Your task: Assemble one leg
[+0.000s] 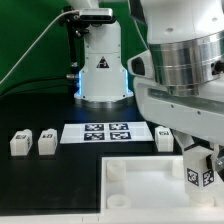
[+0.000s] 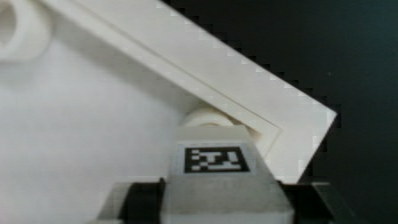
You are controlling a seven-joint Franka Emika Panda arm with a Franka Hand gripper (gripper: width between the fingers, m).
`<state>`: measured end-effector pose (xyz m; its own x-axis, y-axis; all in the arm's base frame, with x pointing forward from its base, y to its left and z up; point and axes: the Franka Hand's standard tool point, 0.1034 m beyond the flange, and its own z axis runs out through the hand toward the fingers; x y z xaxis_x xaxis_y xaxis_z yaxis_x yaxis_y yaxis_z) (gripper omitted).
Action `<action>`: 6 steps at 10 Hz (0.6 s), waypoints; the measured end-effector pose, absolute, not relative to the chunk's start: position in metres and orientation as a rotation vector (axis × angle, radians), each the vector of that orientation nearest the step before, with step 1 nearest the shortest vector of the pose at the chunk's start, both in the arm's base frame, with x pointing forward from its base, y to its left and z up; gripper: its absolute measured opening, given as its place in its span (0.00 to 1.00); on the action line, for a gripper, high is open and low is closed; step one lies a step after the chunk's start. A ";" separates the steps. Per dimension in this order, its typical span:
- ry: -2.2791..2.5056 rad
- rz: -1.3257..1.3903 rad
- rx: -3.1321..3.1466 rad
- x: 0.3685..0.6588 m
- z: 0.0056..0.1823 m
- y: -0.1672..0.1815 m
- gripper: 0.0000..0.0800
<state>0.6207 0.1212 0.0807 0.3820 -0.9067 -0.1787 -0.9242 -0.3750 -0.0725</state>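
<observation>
My gripper [image 1: 200, 168] is shut on a white leg [image 1: 199, 170] with a black-and-white tag, held over the corner of the large white tray [image 1: 140, 192] at the exterior view's right. In the wrist view the held leg [image 2: 217, 160] sits between my dark fingers [image 2: 143, 200], its round end at the tray's corner socket [image 2: 214, 118] by the tray's raised rim [image 2: 231, 80]. Three more legs lie on the black table: two at the exterior view's left [image 1: 19, 142] [image 1: 46, 141] and one at the right [image 1: 165, 137].
The marker board [image 1: 107, 132] lies on the table behind the tray. The arm's white base [image 1: 102, 65] stands at the back. A second round socket [image 2: 22, 38] shows at the tray's other corner. The tray's near edge reaches the table front.
</observation>
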 end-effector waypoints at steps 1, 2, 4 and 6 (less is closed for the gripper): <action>1.858 0.179 -2.317 0.621 0.081 0.128 0.37; 1.981 0.174 -2.208 0.622 0.081 0.132 0.37; 1.918 0.167 -2.263 0.622 0.080 0.131 0.37; 1.763 0.149 -2.378 0.623 0.080 0.129 0.56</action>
